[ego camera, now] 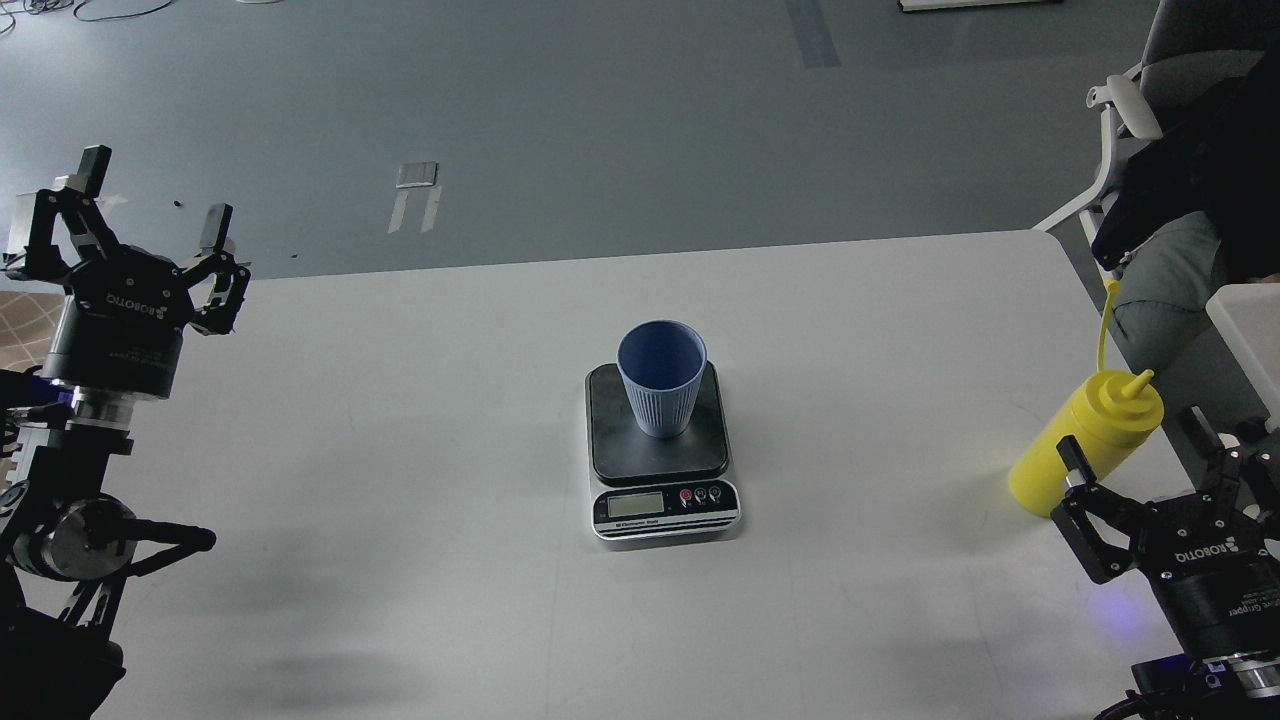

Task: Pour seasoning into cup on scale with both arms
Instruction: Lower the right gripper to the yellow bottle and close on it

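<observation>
The light blue ribbed cup [660,390] stands upright on the dark platform of the scale [662,500] at the table's middle. The yellow seasoning bottle [1085,445] stands near the table's right edge, its tip strap sticking up. My right gripper [1135,440] is open, low at the right, its fingers near the bottle, not closed on it. My left gripper [150,200] is open and empty, raised at the table's far left edge, well away from the cup.
The white table [400,450] ends close to the bottle on the right. A chair with dark clothing [1180,170] stands beyond the right edge. Grey floor lies behind the table.
</observation>
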`<state>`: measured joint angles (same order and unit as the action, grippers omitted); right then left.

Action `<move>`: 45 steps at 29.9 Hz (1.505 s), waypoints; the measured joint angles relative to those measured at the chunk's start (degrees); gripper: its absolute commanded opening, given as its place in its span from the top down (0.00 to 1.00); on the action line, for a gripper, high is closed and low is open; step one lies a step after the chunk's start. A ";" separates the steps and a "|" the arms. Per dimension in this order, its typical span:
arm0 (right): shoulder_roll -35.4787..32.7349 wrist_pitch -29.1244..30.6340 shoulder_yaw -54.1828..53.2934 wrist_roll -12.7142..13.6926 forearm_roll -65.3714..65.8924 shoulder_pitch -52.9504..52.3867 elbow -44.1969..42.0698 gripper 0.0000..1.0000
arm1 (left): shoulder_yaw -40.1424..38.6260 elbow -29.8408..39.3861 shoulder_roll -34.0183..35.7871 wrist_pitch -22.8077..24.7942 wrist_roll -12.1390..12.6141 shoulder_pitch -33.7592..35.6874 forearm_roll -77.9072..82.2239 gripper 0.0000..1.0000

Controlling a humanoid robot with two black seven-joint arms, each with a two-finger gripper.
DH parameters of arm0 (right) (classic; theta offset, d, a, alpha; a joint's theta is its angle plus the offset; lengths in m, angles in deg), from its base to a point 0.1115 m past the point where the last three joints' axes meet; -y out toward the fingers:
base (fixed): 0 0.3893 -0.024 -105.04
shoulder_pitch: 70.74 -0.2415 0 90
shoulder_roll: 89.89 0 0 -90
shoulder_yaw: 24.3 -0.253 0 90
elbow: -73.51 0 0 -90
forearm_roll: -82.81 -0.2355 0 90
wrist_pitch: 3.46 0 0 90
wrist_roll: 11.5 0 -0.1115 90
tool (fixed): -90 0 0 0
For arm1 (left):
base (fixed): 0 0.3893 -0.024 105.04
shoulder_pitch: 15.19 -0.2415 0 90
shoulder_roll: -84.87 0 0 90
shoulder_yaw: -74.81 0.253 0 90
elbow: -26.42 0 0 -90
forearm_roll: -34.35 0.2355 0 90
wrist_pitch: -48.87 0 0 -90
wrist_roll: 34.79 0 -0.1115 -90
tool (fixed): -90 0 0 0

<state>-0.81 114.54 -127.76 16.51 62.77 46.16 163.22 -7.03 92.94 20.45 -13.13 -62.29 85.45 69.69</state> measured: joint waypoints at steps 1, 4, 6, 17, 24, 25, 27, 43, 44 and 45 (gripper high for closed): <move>-0.03 0.00 -0.38 0.00 -0.04 0.04 -0.47 0.00 | 0.01 0.01 0.00 0.00 0.00 -0.02 0.00 0.01; -0.07 0.00 -2.05 0.00 -0.13 0.05 -2.54 0.00 | -0.02 0.02 0.00 0.00 0.00 -0.21 0.06 0.01; -0.07 0.00 -2.88 -0.01 -0.16 0.00 -3.86 0.00 | -0.11 0.02 0.06 0.00 0.00 -0.31 0.07 0.01; -0.12 0.00 -3.33 0.00 0.56 -2.17 -10.22 0.00 | -0.33 1.40 0.43 0.00 -0.10 -0.84 0.07 0.01; -0.05 0.00 -3.04 -0.01 0.70 -3.00 -10.88 0.00 | -0.44 2.28 0.45 0.00 -0.11 -0.88 0.07 0.01; -0.05 0.00 -2.89 -0.01 0.74 -3.28 -10.95 0.00 | -0.55 2.38 0.49 0.00 -0.15 -0.88 0.07 0.01; -0.05 0.00 -2.66 0.00 0.88 -3.75 -11.13 0.00 | -1.05 2.44 0.52 0.00 -0.16 -0.88 0.08 0.01; -0.12 0.00 -2.27 0.00 3.72 -12.83 -18.17 0.00 | -1.57 3.58 0.36 0.00 -0.02 -1.11 0.00 0.01; -0.16 0.00 -2.27 0.00 3.79 -13.39 -18.84 0.00 | -1.57 3.67 0.36 0.00 -0.02 -1.17 0.01 0.01; -0.18 0.00 -2.27 0.00 3.85 -13.82 -19.33 0.00 | -1.57 3.77 0.36 0.00 -0.02 -1.19 0.01 0.01</move>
<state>-0.99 114.54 -130.03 16.50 66.62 32.33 143.89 -8.60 96.71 20.80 -13.13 -62.30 84.26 69.69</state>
